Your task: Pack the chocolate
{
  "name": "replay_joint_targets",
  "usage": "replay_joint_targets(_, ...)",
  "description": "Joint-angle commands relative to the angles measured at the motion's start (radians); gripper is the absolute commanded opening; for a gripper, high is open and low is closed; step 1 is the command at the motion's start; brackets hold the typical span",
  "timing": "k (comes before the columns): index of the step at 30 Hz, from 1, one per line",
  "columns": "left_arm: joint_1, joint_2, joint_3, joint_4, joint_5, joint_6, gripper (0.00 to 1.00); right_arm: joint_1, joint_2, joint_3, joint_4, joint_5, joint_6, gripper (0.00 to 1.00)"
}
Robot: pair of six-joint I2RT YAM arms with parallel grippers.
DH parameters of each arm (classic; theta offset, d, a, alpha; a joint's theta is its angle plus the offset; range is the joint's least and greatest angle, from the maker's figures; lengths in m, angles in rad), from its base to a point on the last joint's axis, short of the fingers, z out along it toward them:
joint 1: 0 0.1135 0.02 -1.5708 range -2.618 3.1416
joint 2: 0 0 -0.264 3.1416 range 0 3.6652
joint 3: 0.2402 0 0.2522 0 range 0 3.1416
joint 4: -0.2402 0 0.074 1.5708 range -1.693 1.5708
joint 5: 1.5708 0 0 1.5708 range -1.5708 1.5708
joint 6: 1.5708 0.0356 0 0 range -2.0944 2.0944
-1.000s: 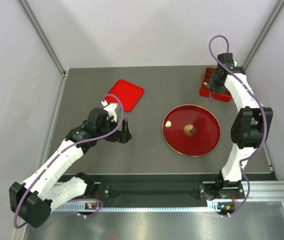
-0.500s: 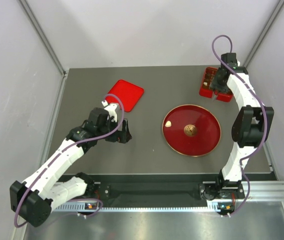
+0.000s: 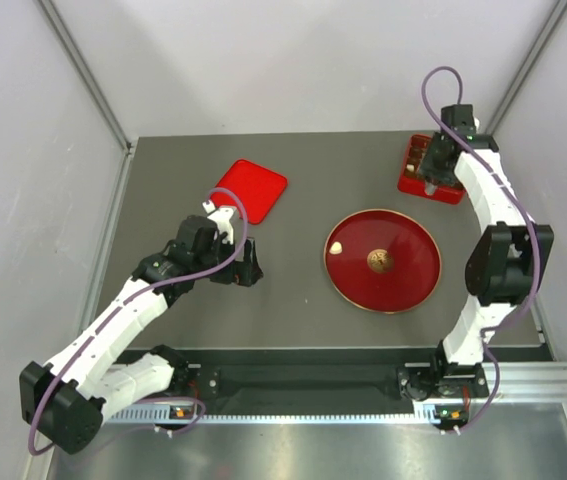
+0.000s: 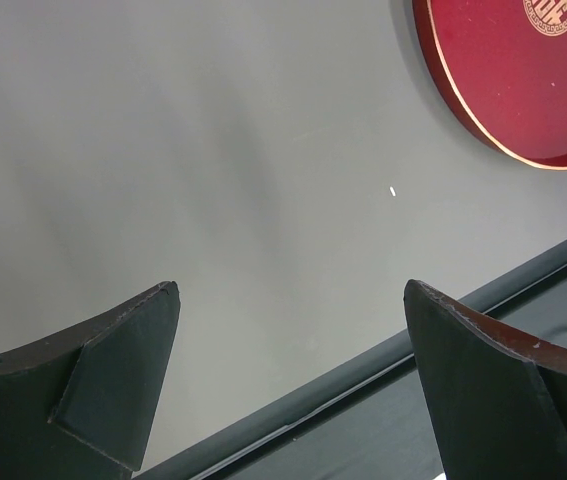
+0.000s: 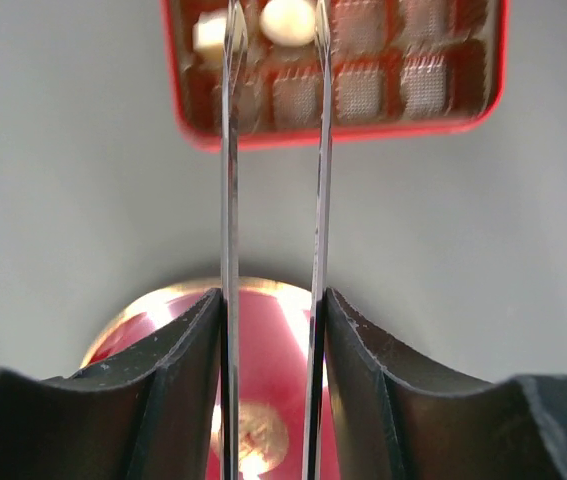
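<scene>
Your R gripper [image 5: 271,300] is squeezed on the tongs [image 5: 229,180]. The two tong blades stand a bit apart. Their tips hang over the red box [image 5: 343,135], which sits past the red plate [image 3: 403,285], at its far right side. A round cream choc [image 5: 288,20] lies in the box btw the tips. You can't tell if the blades pinch it or not. A pale cube choc [image 5: 210,35] sits just left of it. One more choc [image 3: 335,247] waits on the plate's left edge. Your L gripper [image 4: 291,290] is wide open w/ nothing in it, left of the plate. The red lid [image 3: 251,188] lies far left of the plate.

What could go wrong: if you lift while a blade sticks to the round choc, it may pop out of its hole. If you swing low toward the plate, the tips may bump the box wall and shove the box.
</scene>
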Motion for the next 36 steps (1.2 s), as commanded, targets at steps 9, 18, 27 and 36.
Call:
replay_joint_targets(9,-0.004,-0.020,0.002,0.012,-0.037,0.004,0.99,0.345,-0.458,-0.382,0.035,0.017,0.044,0.43)
replay_joint_targets(18,-0.004,-0.026,0.004,0.009,-0.057,-0.002,0.99,0.652,-0.592,-0.605,0.055,0.061,0.127,0.44)
replay_joint_targets(27,-0.004,-0.015,0.002,0.009,-0.054,-0.003,0.99,0.747,-0.602,-0.702,0.072,0.095,0.182,0.45)
replay_joint_targets(36,-0.004,-0.015,0.002,0.007,-0.054,-0.003,0.99,0.778,-0.580,-0.748,0.133,0.094,0.235,0.45)
